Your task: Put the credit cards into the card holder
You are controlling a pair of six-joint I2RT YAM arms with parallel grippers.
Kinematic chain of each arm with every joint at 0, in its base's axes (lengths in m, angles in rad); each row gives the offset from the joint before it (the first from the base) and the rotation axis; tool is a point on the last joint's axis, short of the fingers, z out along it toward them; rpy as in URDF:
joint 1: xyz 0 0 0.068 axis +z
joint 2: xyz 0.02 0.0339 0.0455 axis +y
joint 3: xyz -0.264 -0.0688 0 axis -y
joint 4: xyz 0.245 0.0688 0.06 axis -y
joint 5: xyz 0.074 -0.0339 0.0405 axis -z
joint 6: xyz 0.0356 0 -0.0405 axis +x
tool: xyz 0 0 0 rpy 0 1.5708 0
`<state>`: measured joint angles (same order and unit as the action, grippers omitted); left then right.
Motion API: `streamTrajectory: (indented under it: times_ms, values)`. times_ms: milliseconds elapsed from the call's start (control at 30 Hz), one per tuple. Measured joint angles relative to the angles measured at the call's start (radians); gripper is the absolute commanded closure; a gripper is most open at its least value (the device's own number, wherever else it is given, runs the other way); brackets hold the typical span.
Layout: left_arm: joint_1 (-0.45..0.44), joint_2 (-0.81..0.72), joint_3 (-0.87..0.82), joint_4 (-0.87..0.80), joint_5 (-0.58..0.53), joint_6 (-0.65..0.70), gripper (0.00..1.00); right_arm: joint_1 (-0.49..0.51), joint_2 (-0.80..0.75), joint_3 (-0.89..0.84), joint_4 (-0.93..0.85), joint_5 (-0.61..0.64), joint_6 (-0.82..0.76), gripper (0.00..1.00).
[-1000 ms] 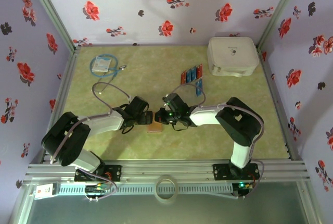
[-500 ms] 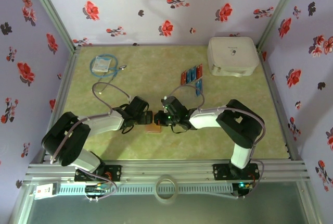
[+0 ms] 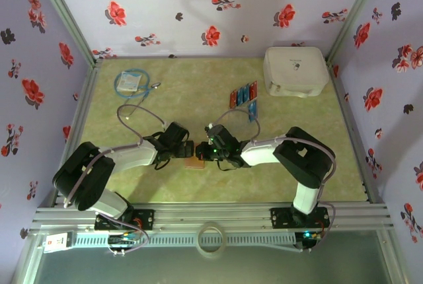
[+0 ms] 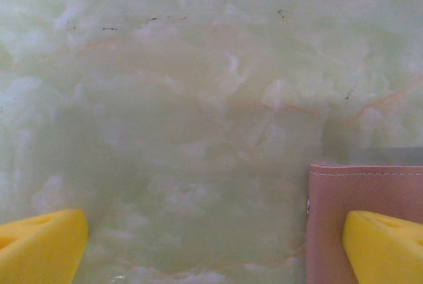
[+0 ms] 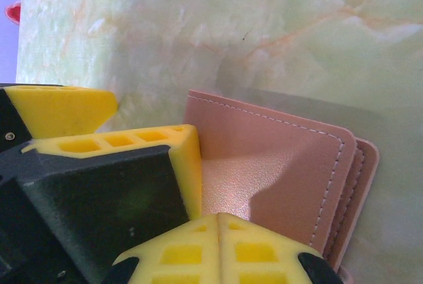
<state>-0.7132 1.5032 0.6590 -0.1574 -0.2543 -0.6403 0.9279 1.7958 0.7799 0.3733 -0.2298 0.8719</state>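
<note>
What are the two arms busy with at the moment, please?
Both arms meet at the closed brown wallet near the front of the table. The left tool is open, one finger over the wallet's edge; the right tool looks shut, low over its cover. The red and blue cards lie farther back, beside the white box, not yet picked up.

white-and-black arms (image 3: 129, 155), grey cables (image 3: 120, 115), yellow foam tool fingers (image 4: 380, 248).
</note>
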Motion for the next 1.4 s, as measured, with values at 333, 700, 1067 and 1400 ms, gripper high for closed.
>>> streamTrajectory:
  times_ms: [333,700,1067,1400]
  values:
    - [0.076,-0.006,0.087,-0.108,-0.006,0.026,0.00,-0.056,-0.030,0.109,-0.187,-0.063,-0.011,0.19]
    - [0.261,-0.235,0.229,-0.131,0.013,0.124,0.00,-0.172,-0.337,0.181,-0.435,-0.053,-0.146,0.01]
    - [0.421,-0.573,0.101,-0.042,-0.054,0.249,0.00,-0.411,-0.880,0.021,-0.609,0.531,-0.348,0.01]
    - [0.565,-0.550,-0.048,0.142,-0.107,0.410,0.00,-0.750,-0.826,-0.151,-0.385,0.742,-0.469,0.01]
